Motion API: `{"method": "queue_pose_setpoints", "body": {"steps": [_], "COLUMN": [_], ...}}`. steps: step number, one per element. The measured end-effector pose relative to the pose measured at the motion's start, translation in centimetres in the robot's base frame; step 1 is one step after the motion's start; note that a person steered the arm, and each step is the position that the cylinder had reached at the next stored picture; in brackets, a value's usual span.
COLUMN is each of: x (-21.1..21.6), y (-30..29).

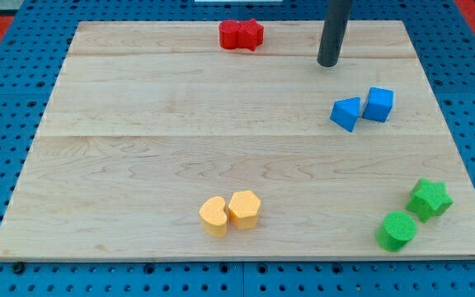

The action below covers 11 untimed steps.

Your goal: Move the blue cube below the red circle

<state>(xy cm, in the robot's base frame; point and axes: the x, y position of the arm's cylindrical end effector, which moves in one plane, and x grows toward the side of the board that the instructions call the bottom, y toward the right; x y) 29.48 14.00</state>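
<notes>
The blue cube [378, 105] lies at the right of the wooden board [180, 148], touching a blue triangle [346, 113] on its left. The red circle [231, 35] lies at the view's top near the board's far edge, with a red star [252, 35] against its right side. My tip [328, 63] rests on the board above and to the left of the blue cube, apart from it, and to the right of the red pair. It touches no block.
A yellow heart-like block [213, 216] and a yellow hexagon [244, 209] sit together at the bottom middle. A green star [429, 199] and a green circle [397, 231] sit at the bottom right corner. A blue pegboard surrounds the board.
</notes>
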Motion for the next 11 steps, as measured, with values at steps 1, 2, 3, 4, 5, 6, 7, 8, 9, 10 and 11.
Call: {"method": "queue_pose_setpoints", "body": {"steps": [1, 2, 3, 4, 5, 6, 7, 8, 9, 10, 11], "x": [0.4, 0.5, -1.6, -2.8, -3.7, -3.4, -2.4, -1.4, -0.9, -0.8, -1.4], "y": [0.2, 0.3, 0.0, 0.1, 0.1, 1.5, 1.8, 2.2, 2.9, 4.8, 5.4]}}
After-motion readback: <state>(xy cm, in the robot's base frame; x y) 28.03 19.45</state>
